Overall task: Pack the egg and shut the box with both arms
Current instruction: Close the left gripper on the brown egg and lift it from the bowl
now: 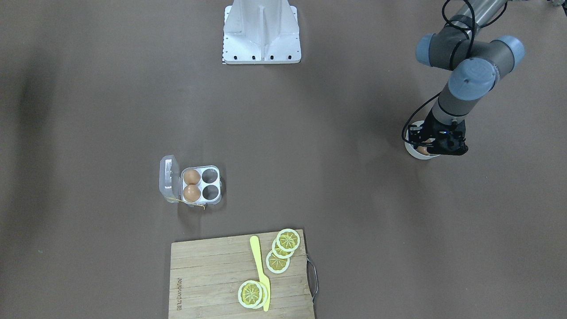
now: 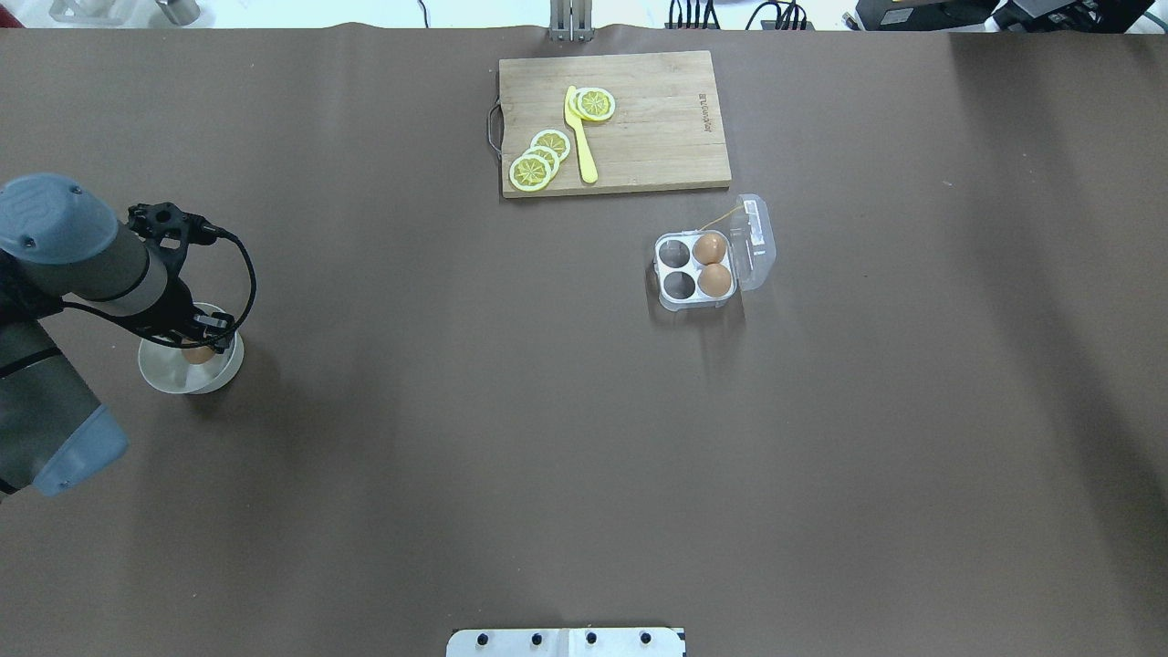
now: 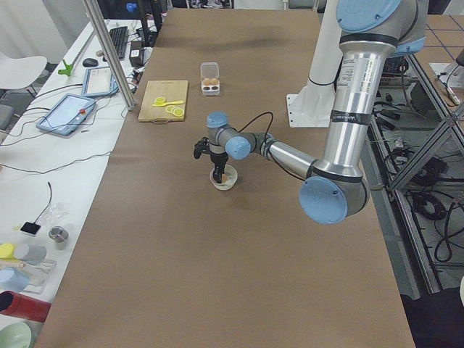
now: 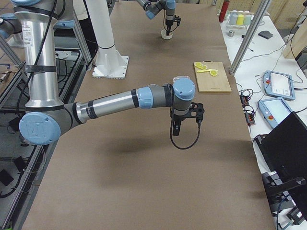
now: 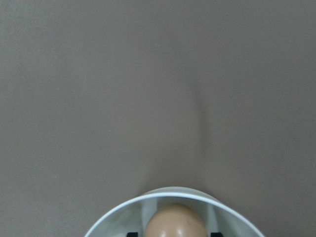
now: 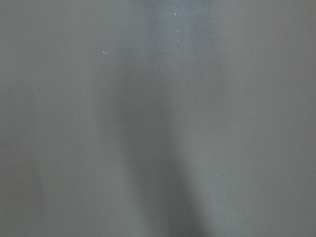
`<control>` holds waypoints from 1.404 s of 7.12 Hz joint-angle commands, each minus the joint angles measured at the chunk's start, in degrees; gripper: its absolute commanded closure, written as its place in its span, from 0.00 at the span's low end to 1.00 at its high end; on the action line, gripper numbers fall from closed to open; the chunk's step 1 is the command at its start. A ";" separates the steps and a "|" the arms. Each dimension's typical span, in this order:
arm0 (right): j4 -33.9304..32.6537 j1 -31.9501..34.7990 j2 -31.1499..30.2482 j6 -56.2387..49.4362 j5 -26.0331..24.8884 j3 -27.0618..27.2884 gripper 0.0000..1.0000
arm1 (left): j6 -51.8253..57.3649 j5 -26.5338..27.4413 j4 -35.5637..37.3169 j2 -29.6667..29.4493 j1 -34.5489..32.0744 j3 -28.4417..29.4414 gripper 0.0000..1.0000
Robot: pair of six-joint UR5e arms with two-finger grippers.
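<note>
Hovering above the table (image 4: 144, 182), the right gripper (image 4: 174, 132) showed only its side, so I couldn't tell whether it was open or shut. The box (image 2: 680, 269) lay open, well apart from the white bowl (image 2: 160, 374), where the left gripper (image 2: 196, 345) straddled the egg (image 5: 176, 222); whether it gripped, I couldn't tell.

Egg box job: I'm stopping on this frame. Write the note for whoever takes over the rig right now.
Left pincer: down in the white bowl, around the egg; whether it has clamped cannot be told.
Right pincer: hangs above the table, seen only from the side; open or shut unclear.
Box: lid open, two eggs in the cells by the hinge, two cells empty.
Done: reach into the bowl.
Left: lift the egg, set it in an empty cell, close the lid with both arms.
</note>
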 commanded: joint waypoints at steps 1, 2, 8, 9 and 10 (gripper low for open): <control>0.00 -0.04 -0.01 0.00 0.00 0.01 0.00 | 1.41 0.00 -1.39 0.48 -0.17 -0.11 0.55; 0.00 -0.04 -0.01 0.00 0.09 0.01 0.00 | 1.32 -0.26 -3.32 1.10 -0.17 -0.02 0.60; 0.00 -0.04 -0.01 0.00 0.00 0.36 0.00 | 1.50 -0.70 -7.74 8.29 -0.52 -4.57 0.77; 0.00 -0.04 -0.01 0.17 0.00 0.45 0.00 | 1.41 -0.79 -7.65 8.66 -0.53 -6.07 0.78; 0.00 -0.04 -0.01 0.09 0.00 0.45 0.00 | 1.50 -0.88 -7.47 8.66 -0.61 -6.60 0.80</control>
